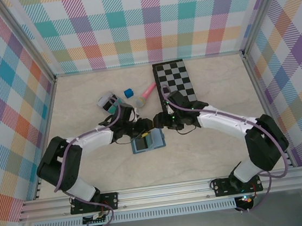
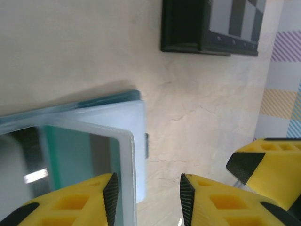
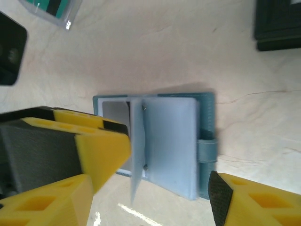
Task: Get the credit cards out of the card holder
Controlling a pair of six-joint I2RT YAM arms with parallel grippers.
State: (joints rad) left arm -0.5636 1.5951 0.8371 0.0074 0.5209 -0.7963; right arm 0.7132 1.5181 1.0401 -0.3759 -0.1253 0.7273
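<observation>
A: Where are the left fingers?

B: Just over the middle of the card holder. They are spread, and the edge of one clear leaf stands between them, but they pinch nothing.

A: And the card holder itself?

B: It lies open on the tabletop. A green-teal card sits in its clear pocket.

A: The right fingers?

B: Spread wide, one on each side of the card holder. The chessboard lies behind it, well apart.
</observation>
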